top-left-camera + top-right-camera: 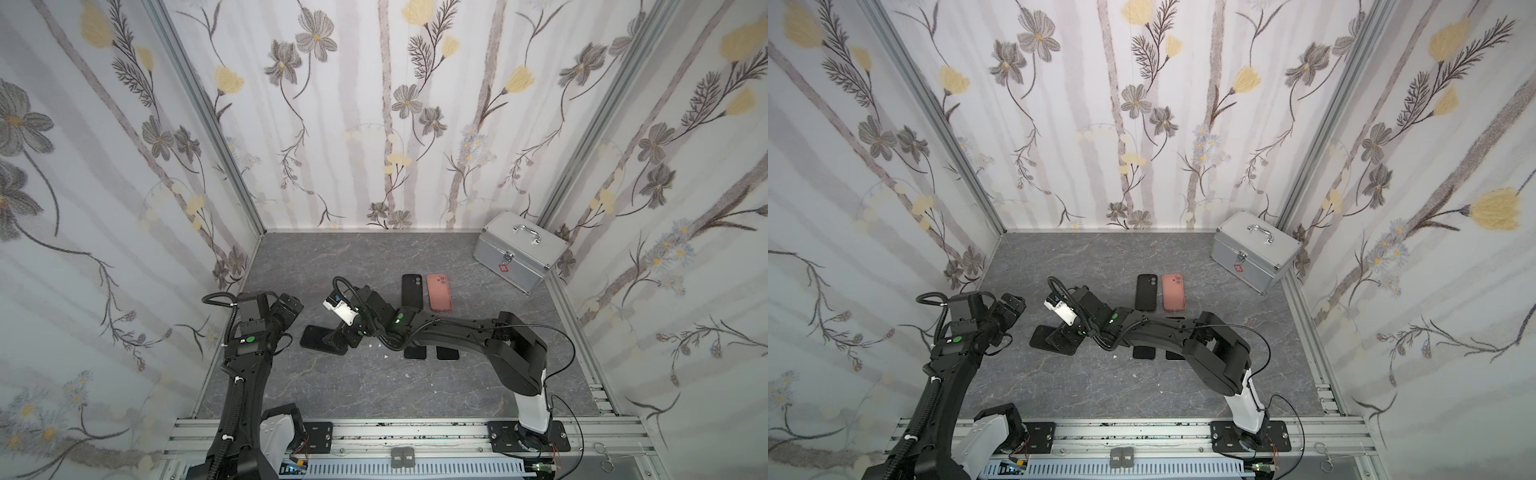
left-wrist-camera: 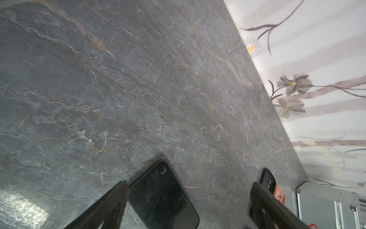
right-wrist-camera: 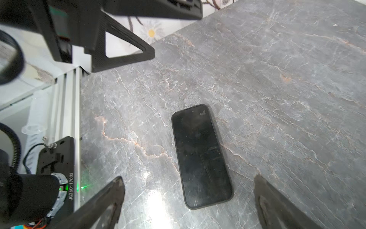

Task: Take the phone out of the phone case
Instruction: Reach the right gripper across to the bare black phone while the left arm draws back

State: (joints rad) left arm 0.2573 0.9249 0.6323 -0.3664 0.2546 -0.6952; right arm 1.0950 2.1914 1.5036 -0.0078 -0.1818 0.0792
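Note:
A black phone (image 3: 200,156) lies screen up on the grey stone table, with the dark rim of its phone case (image 3: 205,206) around it. In both top views it sits left of centre (image 1: 311,336) (image 1: 1040,334). My right gripper (image 3: 188,178) reaches across the middle and hovers open just above the phone's near end (image 1: 338,338), touching nothing. My left gripper (image 2: 189,184) is open too, its fingers (image 2: 116,198) raised beside the phone's (image 2: 164,196) other end. It holds nothing. In a top view the left gripper (image 1: 293,309) stands just left of the phone.
An empty black case (image 1: 412,291) and a pink case (image 1: 439,291) lie side by side behind the right arm. Two dark flat items (image 1: 415,353) show partly under that arm. A silver metal box (image 1: 515,253) stands in the back right corner. Walls close in three sides.

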